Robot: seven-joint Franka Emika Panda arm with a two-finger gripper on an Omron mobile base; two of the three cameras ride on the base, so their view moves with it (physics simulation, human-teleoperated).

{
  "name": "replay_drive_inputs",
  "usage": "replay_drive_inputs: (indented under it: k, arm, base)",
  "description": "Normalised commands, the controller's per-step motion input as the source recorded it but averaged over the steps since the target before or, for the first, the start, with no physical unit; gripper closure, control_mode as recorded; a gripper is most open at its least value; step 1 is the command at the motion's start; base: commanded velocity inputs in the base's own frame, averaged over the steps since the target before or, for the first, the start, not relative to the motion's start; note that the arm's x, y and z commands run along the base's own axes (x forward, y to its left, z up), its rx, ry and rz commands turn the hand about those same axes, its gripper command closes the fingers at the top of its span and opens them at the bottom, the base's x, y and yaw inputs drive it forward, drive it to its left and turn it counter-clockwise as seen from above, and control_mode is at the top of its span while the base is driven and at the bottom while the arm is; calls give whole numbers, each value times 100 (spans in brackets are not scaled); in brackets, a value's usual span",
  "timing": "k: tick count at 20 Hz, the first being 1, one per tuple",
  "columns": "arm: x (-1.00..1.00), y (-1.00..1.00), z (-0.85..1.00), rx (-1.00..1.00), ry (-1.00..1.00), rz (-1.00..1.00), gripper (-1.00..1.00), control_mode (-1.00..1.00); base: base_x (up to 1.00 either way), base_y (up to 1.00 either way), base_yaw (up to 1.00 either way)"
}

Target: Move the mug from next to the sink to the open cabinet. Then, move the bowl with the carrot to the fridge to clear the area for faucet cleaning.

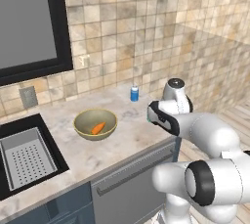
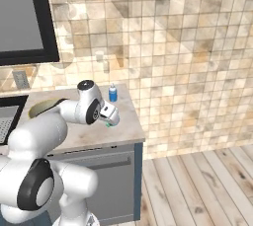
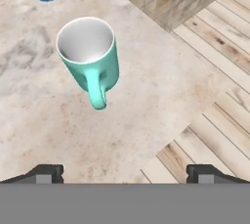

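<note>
Left base view, read from its left edge: the sink (image 1: 27, 157) sits recessed in the counter (image 1: 127, 140), its grey strainer tray (image 1: 27, 159) inside. Next along stands the bowl (image 1: 95, 123) with the carrot (image 1: 98, 128) lying in it, untouched, so the second half of the task has not begun. Further right, near the tiled wall, a small blue can (image 1: 134, 93) stands upright. Past that, the arm reaches over the right end of the counter, hand pointing down.

In the hand view, the blue can shows at the top left, and just below and right of it stands the mug (image 3: 90, 56), upright on the counter with its mouth open to the camera and its handle (image 3: 96, 91) pointing toward the gripper (image 3: 125, 171). The mug stands near the counter's right end, with the wooden floor (image 3: 215, 86) visible past the edge on the right. The two fingertips (image 3: 46, 171) stand as wide apart as they go, with nothing between them; the mug is well clear of them.

The step in hand looks like the approach to the mug, first of the two moves. The next move calls for lowering the hand and shifting it forward until the fingers straddle the mug's wall or body, then closing. The handle faces the hand, so the fingers should come down either side of the cup and not land on the handle, and keep clear of the can nearby.
</note>
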Motion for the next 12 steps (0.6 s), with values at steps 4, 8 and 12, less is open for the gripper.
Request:
replay_drive_inputs:
  k: [4,8,12]
  arm:
    - [11,0,-2,0,0,0,-100,-100]
    - [16,1,-5,0,0,0,-100,-100]
    - [26,13,-6,0,0,0,-100,-100]
  base:
    - [0,0,0]
    - [0,0,0]
    - [0,0,0]
